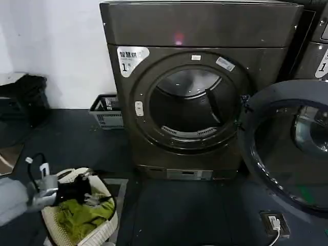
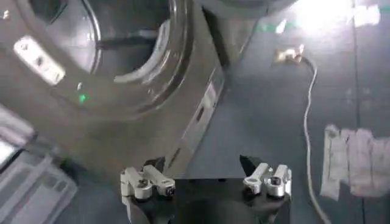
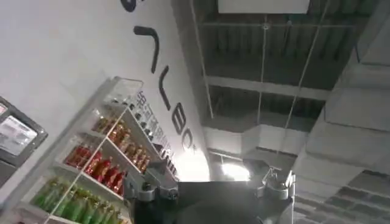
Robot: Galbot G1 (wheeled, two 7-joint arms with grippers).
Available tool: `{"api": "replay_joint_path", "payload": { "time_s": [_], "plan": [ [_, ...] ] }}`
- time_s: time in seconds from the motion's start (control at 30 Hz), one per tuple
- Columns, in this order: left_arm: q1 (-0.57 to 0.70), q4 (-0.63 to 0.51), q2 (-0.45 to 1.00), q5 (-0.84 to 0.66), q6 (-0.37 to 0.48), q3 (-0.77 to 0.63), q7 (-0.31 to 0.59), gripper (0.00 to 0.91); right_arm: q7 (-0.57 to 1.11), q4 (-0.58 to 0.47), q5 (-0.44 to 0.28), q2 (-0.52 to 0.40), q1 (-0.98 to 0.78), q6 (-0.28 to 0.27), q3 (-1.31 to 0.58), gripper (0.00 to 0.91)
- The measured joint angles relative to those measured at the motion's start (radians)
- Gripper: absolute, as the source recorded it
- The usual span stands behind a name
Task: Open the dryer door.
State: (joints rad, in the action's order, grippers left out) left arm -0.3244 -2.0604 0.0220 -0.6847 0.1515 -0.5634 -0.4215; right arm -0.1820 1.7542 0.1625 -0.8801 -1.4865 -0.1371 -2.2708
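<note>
With left gripper [image 2: 203,165] spread wide, empty, low beside the laundry basket [image 1: 110,221], and right gripper [image 3: 210,182] tipped ceilingward, leave the dryer door [image 1: 287,154] swung right of the dryer [image 1: 195,31]; pull no further.

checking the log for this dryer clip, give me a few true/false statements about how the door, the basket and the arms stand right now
1. The dryer door is swung open to the robot's right, leaving the drum opening bare. True.
2. The left gripper is clamped on the door's ring. False: it is open and holds nothing, low on the robot's left beside the laundry basket.
3. The basket holds green cloth. True.
4. The dryer carries a white label marked "2". False: it is marked "1".
5. A small grey crate sits on the floor at the dryer's left side. True.
</note>
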Motion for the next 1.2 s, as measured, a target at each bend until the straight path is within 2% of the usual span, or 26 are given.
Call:
{"api": "replay_joint_path", "payload": {
  "time_s": [0.17,0.53,1.0,1.2],
  "plan": [
    [-0.011,0.038,0.040,0.099,0.004,0.013,-0.036,0.907,-0.003,-0.004,-0.013,0.012,0.003,0.002,-0.005,0.907],
    [-0.137,0.061,0.126,0.181,0.005,0.095,-0.136,0.907,-0.012,-0.014,-0.010,0.013,-0.012,0.011,-0.015,0.907],
    [-0.302,0.118,0.184,0.298,-0.002,0.219,-0.200,0.907,-0.017,0.012,0.020,0.007,-0.012,0.004,-0.005,0.907],
    [-0.346,0.149,0.183,0.290,-0.007,0.265,-0.208,0.907,-0.017,0.028,0.033,-0.002,-0.019,0.000,-0.008,0.907]
  ]
}}
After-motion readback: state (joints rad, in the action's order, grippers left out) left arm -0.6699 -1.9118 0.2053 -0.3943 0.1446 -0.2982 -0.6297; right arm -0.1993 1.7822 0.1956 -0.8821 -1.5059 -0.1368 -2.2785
